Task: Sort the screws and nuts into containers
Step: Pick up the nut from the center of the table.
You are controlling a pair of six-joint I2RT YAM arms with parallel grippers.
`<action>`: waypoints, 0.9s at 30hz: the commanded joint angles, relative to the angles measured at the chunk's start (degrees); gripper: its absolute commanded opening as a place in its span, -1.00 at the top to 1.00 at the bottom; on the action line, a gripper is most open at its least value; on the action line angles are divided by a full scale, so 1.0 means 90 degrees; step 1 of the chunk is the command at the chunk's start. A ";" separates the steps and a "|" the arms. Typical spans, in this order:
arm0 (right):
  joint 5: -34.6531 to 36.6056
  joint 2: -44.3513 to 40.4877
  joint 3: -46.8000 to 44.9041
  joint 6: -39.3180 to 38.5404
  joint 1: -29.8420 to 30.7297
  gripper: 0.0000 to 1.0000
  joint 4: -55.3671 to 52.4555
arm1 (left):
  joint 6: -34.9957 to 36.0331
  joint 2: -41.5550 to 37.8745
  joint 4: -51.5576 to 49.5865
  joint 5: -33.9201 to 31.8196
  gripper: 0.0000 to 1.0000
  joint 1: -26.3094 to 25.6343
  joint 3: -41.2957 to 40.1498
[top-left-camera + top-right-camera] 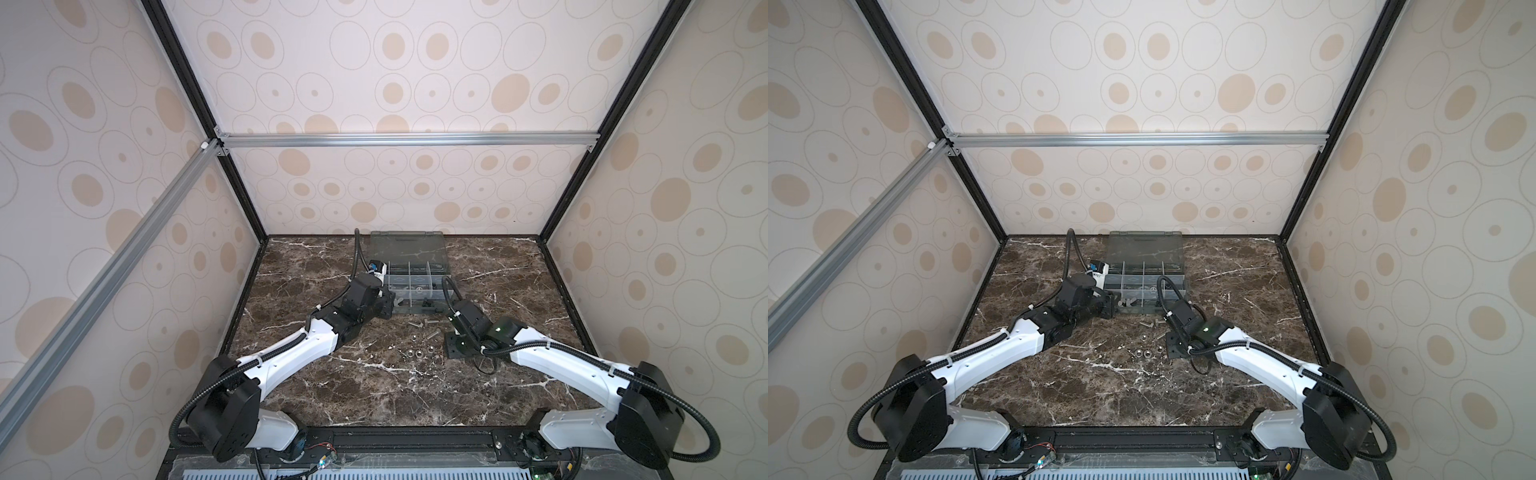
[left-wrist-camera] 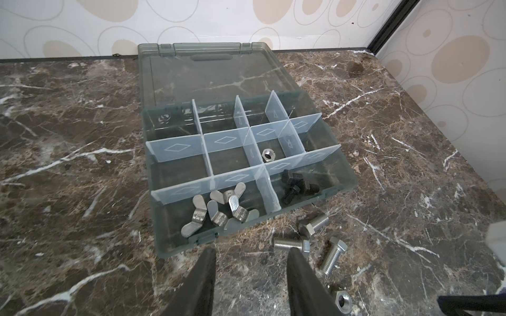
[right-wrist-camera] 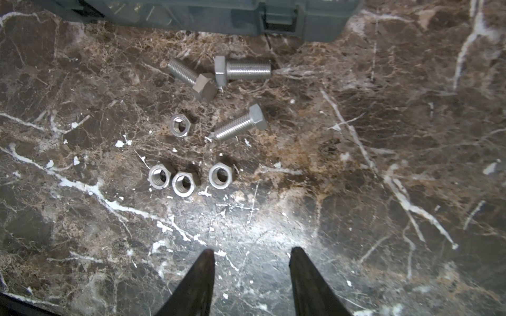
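The grey organiser box [image 2: 164, 235] lies open, its containers split by pale dividers [image 2: 178, 147]. One silver nut [image 2: 267, 155] sits in a middle compartment and black screws [image 2: 298, 186] in a front one. In front of the box, three silver screws [image 3: 242, 69] and several silver nuts [image 3: 183, 184] lie loose on the marble; both top views show them [image 1: 417, 353] [image 1: 1142, 353]. My left gripper [image 2: 252, 251] hovers open and empty at the box's front edge, one fingertip [image 2: 297, 258] beside a screw [image 2: 291, 243]. My right gripper [image 3: 253, 250] is open and empty, short of the nuts.
Silver wing nuts [image 2: 219, 210] fill the front compartment nearest the left arm. The box's lid [image 2: 210, 74] lies flat behind it, towards the back wall. Patterned walls and black frame posts [image 1: 245, 199] enclose the marble table [image 1: 374, 395].
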 commanded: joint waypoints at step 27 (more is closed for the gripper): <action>-0.0552 0.3024 0.2060 -0.2739 0.0285 0.04 0.0228 | -0.0973 -0.2039 -0.0209 -0.0437 0.09 0.0091 -0.1953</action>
